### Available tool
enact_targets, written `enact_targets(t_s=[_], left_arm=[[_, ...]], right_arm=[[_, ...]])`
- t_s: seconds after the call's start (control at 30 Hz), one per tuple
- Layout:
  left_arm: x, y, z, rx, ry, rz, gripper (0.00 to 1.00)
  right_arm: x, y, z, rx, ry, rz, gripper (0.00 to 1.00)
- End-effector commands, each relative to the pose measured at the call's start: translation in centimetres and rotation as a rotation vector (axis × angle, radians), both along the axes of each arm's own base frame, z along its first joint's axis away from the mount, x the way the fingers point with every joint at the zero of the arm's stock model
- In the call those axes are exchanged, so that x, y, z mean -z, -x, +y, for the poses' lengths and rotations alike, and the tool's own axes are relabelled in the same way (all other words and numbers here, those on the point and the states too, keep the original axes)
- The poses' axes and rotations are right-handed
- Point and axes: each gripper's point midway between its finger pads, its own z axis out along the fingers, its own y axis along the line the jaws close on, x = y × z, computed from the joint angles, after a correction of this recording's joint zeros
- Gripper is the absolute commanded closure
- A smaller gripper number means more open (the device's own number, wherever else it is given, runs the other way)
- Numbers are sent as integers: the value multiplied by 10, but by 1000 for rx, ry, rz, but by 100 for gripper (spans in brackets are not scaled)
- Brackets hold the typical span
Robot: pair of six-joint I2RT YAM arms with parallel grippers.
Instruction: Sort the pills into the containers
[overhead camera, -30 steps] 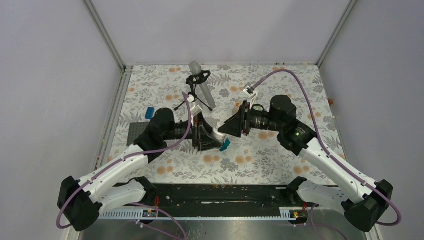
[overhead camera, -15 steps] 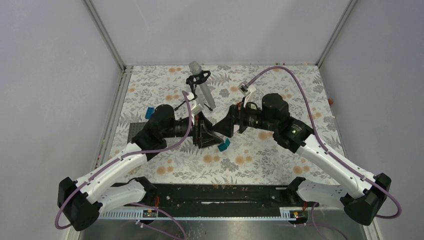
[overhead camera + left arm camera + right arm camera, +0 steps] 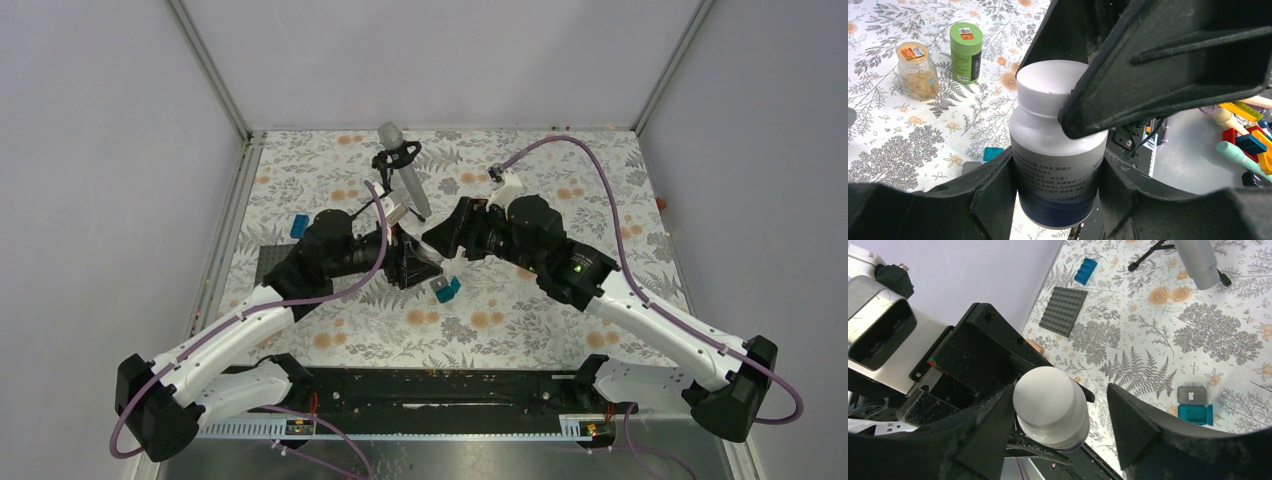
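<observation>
A white pill bottle (image 3: 1055,150) with a white cap and a dark blue band at its base is held off the table, and my left gripper (image 3: 1054,172) is shut on its body. My right gripper (image 3: 1060,395) straddles the cap (image 3: 1044,395) with its jaws open: one finger lies against the cap's side, the other stands well clear. In the top view the two grippers meet at mid-table, left (image 3: 410,262) and right (image 3: 440,245). Small teal (image 3: 1195,413) and grey (image 3: 1191,394) pill containers lie on the cloth below. No loose pills show.
A glass jar (image 3: 918,70) with tan contents and a green tub (image 3: 966,52) stand on the floral cloth. A microphone on a tripod (image 3: 404,180) stands behind the grippers. A grey baseplate (image 3: 272,262) and a blue brick (image 3: 298,226) lie at the left.
My right gripper has turned at the bottle's cap, and its jaws have parted. The left gripper keeps its hold and has barely moved.
</observation>
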Motion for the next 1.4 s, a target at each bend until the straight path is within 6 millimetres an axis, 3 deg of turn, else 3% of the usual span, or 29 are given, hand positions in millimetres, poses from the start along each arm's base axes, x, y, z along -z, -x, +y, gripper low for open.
enact_targets(t_s=[0.0,0.07,0.23,0.33,0.47,0.7,0.77,0.83,0.87,0.93,0.97,1.03,1.2,1.37], left_arm=[[-19,-7,0,-28,34,-59,100],[-19,-8,0,-30,36,-57,100],[-20,-2,-1,0,38,-49,100],[-14,5,1,23,17,-28,100],[-14,21,1,112,6,-29,100],[-24,75,6,413,33,-49,100],[-29,84,9,453,46,-69,100],[-32,87,11,467,47,-90,100],[-33,85,10,457,45,-95,100],[-33,79,9,430,35,-100,100],[-32,75,8,412,24,-98,100],[-28,64,7,357,3,-93,100],[-20,37,5,218,-40,-86,100],[-16,20,5,123,-49,-69,100]], right_arm=[[-27,-4,-2,42,-34,-23,29],[-24,-2,0,29,-20,-8,38],[-24,8,3,-45,-8,-34,83],[-30,22,6,-161,9,-109,100],[-27,50,7,-420,51,-230,100],[-33,113,-10,-821,-11,-281,100],[-35,121,-14,-847,-13,-292,100],[-34,114,-17,-788,14,-312,100],[-33,103,-18,-719,38,-313,88],[-32,79,-19,-575,75,-294,36],[-34,70,-19,-519,78,-276,20],[-43,59,-13,-446,49,-224,4],[-44,31,4,-232,18,-101,3],[-38,27,16,-168,16,-35,20]])
